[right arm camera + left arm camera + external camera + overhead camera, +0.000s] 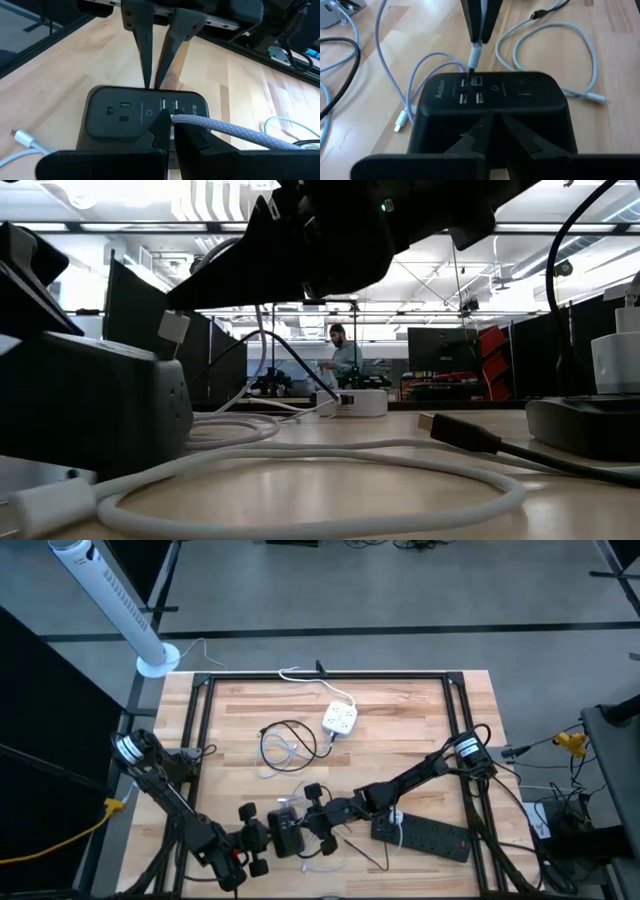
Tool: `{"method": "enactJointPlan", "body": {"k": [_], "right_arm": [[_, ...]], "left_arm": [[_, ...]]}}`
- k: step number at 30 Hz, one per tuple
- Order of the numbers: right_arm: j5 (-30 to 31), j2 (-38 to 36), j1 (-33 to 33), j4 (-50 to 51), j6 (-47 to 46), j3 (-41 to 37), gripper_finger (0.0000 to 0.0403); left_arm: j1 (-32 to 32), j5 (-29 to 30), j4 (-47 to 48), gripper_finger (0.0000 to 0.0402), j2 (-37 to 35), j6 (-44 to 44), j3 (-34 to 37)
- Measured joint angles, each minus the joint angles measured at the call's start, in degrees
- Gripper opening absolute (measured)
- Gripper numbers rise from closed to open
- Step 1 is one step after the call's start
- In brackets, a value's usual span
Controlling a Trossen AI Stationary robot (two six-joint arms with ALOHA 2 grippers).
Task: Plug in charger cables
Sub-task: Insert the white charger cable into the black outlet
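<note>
**Both grippers meet at the black charging block, near edge of table**

Left arm: runs from its base at the table's left edge down and right toward the near edge, forearm low and stretched out. Left gripper (268,840) sits at the near-centre of the wooden table (400,710), its fingers (470,142) drawn in tight against the left side of a black charging block (490,97), pinching it. The block's face carries a row of small ports and one mains outlet.

Centre: the block (287,833) lies between the two grippers. A white braided charger cable (235,132) runs up to the block's ports; its plug end (475,54) points down at the port row, tip at or just in a port; cannot tell if seated.

Right arm: reaches from its base at the table's right edge, angling left and toward the near side, wrist low. Right gripper (322,815) has its fingers (192,140) pressed together on the white braided cable just behind the plug, directly over the block.

Other charger cables: a black coil (285,740) with a white loop inside it lies farther back, left of a white socket cube (340,720). More white loops (555,55) lie beside the block. A long black power strip (425,833) lies to the right, under the right forearm.
</note>
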State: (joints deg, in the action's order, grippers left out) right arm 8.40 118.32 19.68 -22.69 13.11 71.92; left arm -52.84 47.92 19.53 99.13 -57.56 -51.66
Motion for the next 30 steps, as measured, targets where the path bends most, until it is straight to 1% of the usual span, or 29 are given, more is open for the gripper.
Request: {"method": "enactJointPlan", "body": {"k": [7,11,13,16,18,24,30], "right_arm": [[-0.4,0.0,-0.8,0.1,1.5,0.6,0.0],[-3.9,0.0,-1.3,0.8,2.9,1.4,0.0],[-5.2,0.0,-1.7,2.9,3.7,2.0,0.0],[-8.4,0.0,-2.7,4.2,4.2,2.4,0.0],[-10.7,0.0,-3.7,4.0,3.9,2.4,0.0],[-11.5,-0.5,-5.1,4.1,4.8,2.4,0.0],[-14.4,-0.7,-5.3,4.1,7.3,2.4,0.0]], "left_arm": [[0.1,-0.7,0.4,0.0023,-0.2,0.0,0.0],[0.1,-0.8,0.9,0.0023,-0.2,0.0,0.0],[0.0,-0.9,1.2,0.0023,-0.2,0.0,0.0],[0.0,-2.5,2.3,0.0023,-0.2,-0.3,0.0],[0.0,-3.7,3.1,0.0023,-0.2,-1.2,0.0],[-0.9,-7.1,6.1,0.0023,-0.8,-5.0,0.0],[-1.6,-7.0,11.5,0.0023,-0.8,-10.1,0.4]]}}
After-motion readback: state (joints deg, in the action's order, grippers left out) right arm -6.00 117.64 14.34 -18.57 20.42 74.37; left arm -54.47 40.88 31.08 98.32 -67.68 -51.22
